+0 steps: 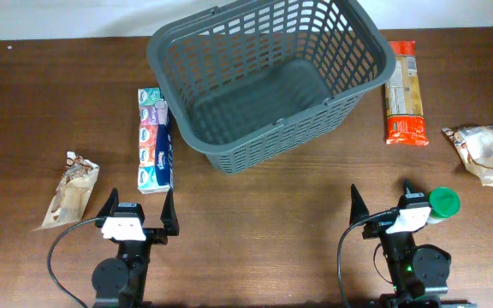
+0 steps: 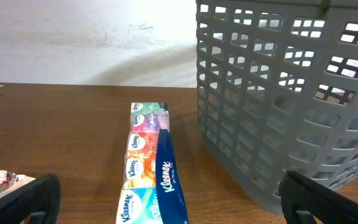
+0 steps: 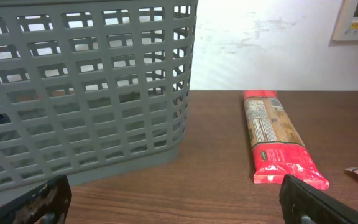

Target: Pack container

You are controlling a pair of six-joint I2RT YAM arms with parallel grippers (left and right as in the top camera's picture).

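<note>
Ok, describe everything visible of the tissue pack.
The tissue pack is a long strip of small Kleenex packets in mixed colours, wrapped in plastic with a blue band along one side. It lies flat on the table, left of the basket with a gap between, ahead of the left end effector. Nothing grips it.

The grey container (image 1: 255,147) sits far-centre on the worktop (image 1: 255,222). A tissue pack (image 1: 154,141) lies just to its left and a red pasta packet (image 1: 403,104) to its right. The left tool (image 1: 139,205) and the right tool (image 1: 381,201) rest near the front edge, fingers spread.
</note>
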